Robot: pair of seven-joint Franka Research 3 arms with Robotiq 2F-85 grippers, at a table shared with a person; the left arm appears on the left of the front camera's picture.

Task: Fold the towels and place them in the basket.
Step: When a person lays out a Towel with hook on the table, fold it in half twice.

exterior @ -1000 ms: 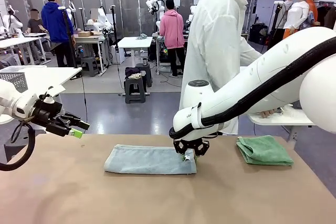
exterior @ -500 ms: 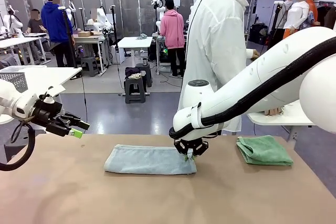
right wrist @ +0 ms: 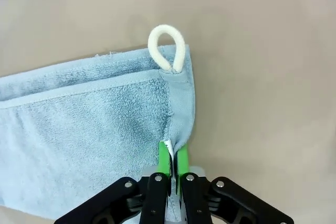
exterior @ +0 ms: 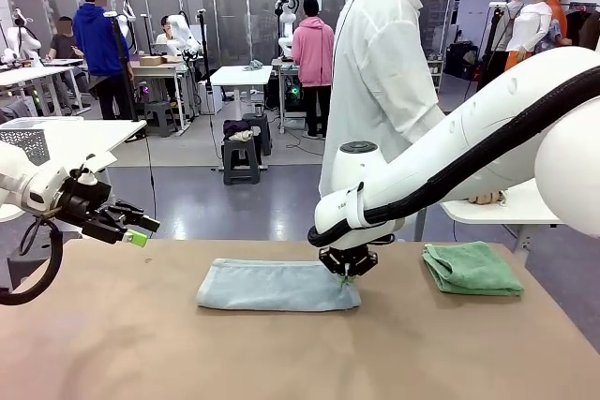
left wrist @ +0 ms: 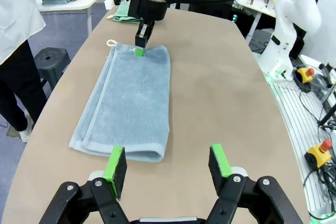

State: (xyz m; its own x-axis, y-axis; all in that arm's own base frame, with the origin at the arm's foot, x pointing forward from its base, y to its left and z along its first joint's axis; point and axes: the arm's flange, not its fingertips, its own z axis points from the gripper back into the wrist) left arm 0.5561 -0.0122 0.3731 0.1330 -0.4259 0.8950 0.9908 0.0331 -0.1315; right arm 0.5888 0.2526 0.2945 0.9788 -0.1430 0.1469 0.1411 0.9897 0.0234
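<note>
The right arm reaches across the table from the right, its wrist pointing straight down, and the right gripper [exterior: 345, 275] is pinched tight on the right end of the pale blue-grey towel [exterior: 277, 286], which lies folded lengthwise at mid-table. The left gripper [exterior: 138, 229] hovers at the far left, above the table's edge, jaws spread and empty. The mint green towel [exterior: 471, 268] sits folded at the right.

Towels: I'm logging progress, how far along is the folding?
The green towel lies folded on the table's right side. The right pincer is shut on an edge of the half-folded blue-grey towel; the left pincer waits open. Left: finishing that fold and basketing both.
</note>
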